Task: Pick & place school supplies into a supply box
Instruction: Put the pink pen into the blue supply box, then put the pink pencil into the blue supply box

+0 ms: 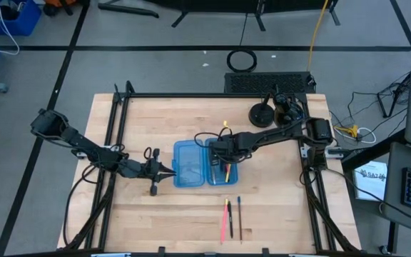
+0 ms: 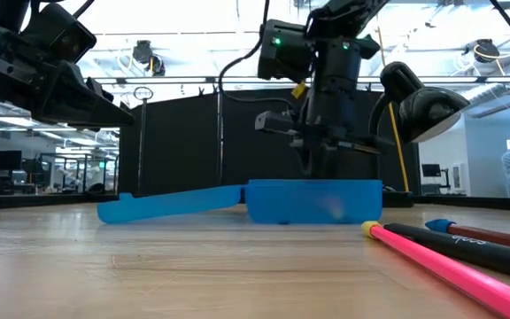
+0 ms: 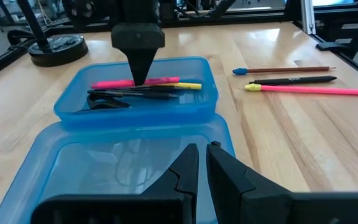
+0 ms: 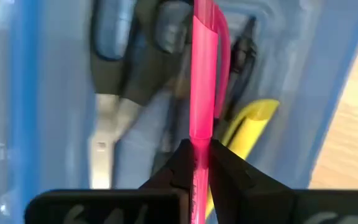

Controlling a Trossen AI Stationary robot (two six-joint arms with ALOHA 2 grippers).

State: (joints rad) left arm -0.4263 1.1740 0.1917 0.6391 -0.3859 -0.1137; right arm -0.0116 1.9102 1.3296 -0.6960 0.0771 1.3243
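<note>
Right end effector (image 4: pixel 197 163) pinching pink pen (image 4: pixel 202 81) inside supply box (image 4: pixel 328 93) (grip shown only by wrist view).

The open pencil case (image 1: pixel 191 164) lies mid-table; pens (image 3: pixel 145 88) and scissors (image 3: pixel 107 99) inside its right half, three pencils (image 1: pixel 232 218) nearer the front edge.

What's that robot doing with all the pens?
It is packing school supplies into a blue supply box. The right gripper is down in the box's deeper half, pinching a pink pen above the scissors and pens already inside. The left gripper, shut and empty, waits beside the open lid. Three more pens lie on the table.
</note>
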